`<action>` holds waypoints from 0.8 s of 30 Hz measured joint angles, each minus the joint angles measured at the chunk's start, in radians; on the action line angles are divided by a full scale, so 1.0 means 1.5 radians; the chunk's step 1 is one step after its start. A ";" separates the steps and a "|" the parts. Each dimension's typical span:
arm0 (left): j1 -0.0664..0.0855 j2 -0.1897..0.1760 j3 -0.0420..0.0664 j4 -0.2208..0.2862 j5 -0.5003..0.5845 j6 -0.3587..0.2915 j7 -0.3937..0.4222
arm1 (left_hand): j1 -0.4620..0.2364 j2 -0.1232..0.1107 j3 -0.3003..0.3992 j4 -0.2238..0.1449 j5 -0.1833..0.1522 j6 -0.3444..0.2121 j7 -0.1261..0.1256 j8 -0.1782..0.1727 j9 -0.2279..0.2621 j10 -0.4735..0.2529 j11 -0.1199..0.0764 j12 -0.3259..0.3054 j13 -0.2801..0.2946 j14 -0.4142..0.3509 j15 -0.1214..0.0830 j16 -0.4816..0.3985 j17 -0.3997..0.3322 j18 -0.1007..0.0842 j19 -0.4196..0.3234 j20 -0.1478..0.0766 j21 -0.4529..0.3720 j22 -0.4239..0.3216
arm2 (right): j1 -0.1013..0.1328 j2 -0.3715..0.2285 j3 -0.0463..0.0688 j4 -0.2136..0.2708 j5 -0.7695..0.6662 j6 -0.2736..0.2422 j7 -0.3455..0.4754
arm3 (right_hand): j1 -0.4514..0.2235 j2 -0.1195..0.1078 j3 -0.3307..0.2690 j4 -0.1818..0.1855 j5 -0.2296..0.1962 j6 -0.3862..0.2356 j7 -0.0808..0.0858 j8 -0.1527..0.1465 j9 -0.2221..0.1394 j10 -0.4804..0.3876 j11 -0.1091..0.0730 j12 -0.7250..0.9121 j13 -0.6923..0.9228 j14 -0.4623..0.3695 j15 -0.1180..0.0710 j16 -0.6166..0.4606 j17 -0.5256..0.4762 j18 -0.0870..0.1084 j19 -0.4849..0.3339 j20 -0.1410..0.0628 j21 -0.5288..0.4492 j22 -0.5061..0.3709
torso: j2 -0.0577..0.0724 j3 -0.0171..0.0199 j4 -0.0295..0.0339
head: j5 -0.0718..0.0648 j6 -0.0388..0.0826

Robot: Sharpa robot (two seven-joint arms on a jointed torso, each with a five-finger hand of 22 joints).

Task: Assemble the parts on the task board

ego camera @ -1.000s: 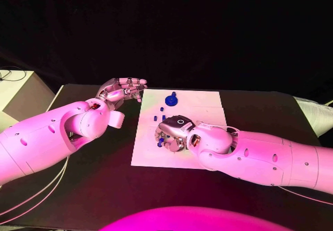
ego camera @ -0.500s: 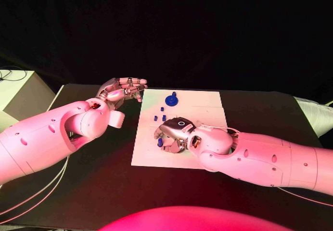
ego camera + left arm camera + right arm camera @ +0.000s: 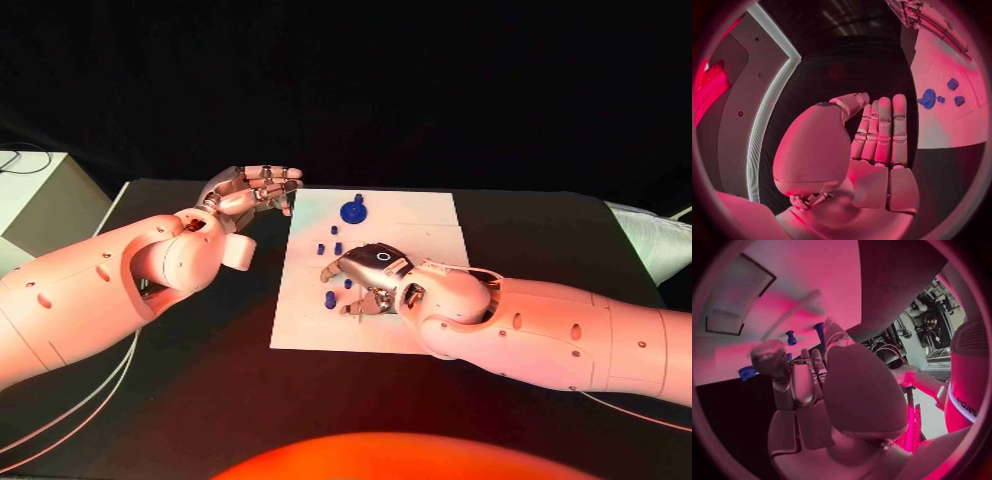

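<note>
The task board [image 3: 389, 215] is taken as the landmark, and most of the work is judged to be left: a large round blue part [image 3: 352, 211] is seen lying loose near its far edge, with small blue parts [image 3: 330, 247] scattered just nearer the middle. The right hand [image 3: 369, 278] is held low over the board's middle, fingers opening beside the small pieces; none is gripped. The left hand [image 3: 254, 192] is kept beside the board's far left corner, fingers together, nothing held.
</note>
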 measured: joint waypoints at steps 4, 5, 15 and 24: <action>0.000 0.001 0.000 -0.001 0.000 0.000 0.000 | 0.000 0.000 0.000 0.000 0.000 0.000 0.000 0.000 0.000 0.000 0.000 0.000 0.000 0.000 0.000 0.000 0.000 0.000 0.000 0.000 0.000 0.000 | 0.003 -0.033 0.007 0.020 0.007 -0.016 0.000 | -0.008 -0.008 -0.015 0.001 0.004 -0.011 -0.004 -0.003 -0.006 -0.002 0.002 0.001 0.000 0.000 0.000 0.000 0.000 0.000 0.002 0.002 0.000 -0.001 | -0.001 0.0001 -0.0002 | -0.005 0.004; 0.000 0.001 0.000 -0.001 0.000 0.000 0.000 | 0.000 0.000 0.000 0.000 0.000 0.000 0.000 0.000 0.000 0.000 0.000 0.000 0.000 0.000 0.000 0.000 0.000 0.000 0.000 0.000 0.000 0.000 | 0.005 -0.043 0.009 0.027 0.014 -0.020 0.001 | -0.008 -0.008 -0.022 0.001 0.009 -0.014 -0.003 -0.003 -0.007 -0.002 0.002 0.006 0.000 0.000 0.000 0.000 0.002 0.000 0.003 0.003 0.002 0.000 | -0.001 0.0001 -0.0005 | -0.006 0.005; -0.001 0.001 0.000 -0.005 0.000 0.001 -0.001 | 0.000 0.000 0.000 0.000 0.000 0.000 0.000 0.000 -0.001 0.000 0.000 0.000 -0.001 0.000 0.000 -0.003 -0.001 0.000 0.000 0.000 -0.003 -0.002 | 0.058 -0.180 0.024 0.086 0.218 -0.059 0.022 | -0.054 0.053 0.003 -0.004 0.028 0.069 0.021 0.058 -0.003 0.267 -0.043 0.127 0.044 0.002 -0.029 0.003 0.012 0.000 0.013 -0.019 0.024 0.012 | -0.005 0.0011 -0.0060 | -0.022 0.012; -0.012 0.001 0.000 -0.005 0.000 0.002 -0.002 | 0.000 0.000 0.000 0.000 0.000 0.000 0.000 0.000 -0.001 0.000 0.000 0.000 -0.001 0.000 0.000 -0.003 -0.001 0.000 0.000 0.000 -0.003 -0.002 | 0.067 -0.278 0.024 0.131 0.343 -0.051 -0.012 | -0.190 0.078 -0.061 -0.006 0.074 0.076 -0.011 0.172 0.066 0.424 -0.082 0.849 0.801 0.000 -0.055 0.102 0.155 -0.016 0.014 -0.048 0.209 0.095 | -0.010 0.0051 -0.0151 | -0.033 0.011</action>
